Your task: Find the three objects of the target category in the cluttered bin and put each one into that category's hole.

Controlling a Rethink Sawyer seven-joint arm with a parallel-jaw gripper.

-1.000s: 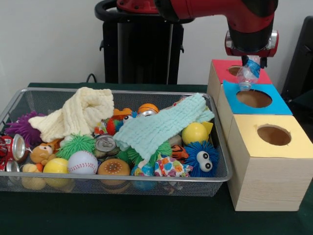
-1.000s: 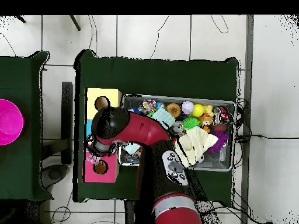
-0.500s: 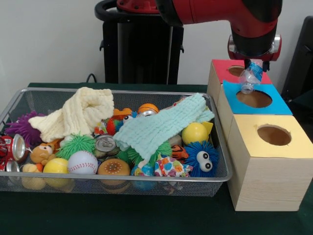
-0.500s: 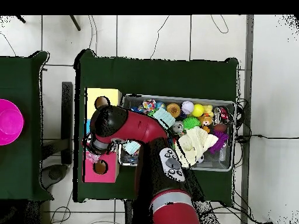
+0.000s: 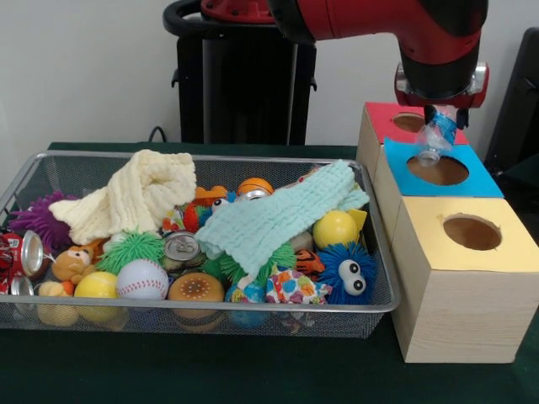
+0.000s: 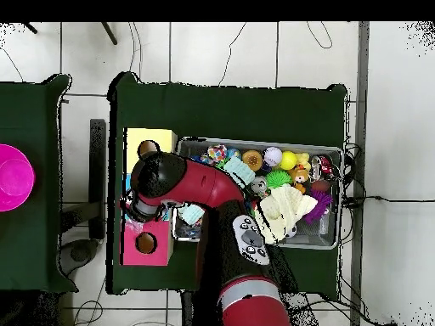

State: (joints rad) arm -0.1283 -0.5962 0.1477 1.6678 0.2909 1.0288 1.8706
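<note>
You have three wooden boxes in a row beside the cluttered bin [image 5: 370,244]: one red-topped [image 5: 383,118], one blue-topped [image 5: 480,181], one yellow-topped [image 5: 438,244], each with one round hole. The gripper [image 5: 440,118] hangs above the red and blue tops, its jaws pinching a clear plastic bottle [image 5: 435,141] that tilts down near the hole [image 5: 410,122] in the blue top. In the bin you can count two towels, one cream [image 5: 135,198] and one mint [image 5: 269,219], one baseball [image 5: 141,279], and two yellow balls [image 5: 335,227].
</note>
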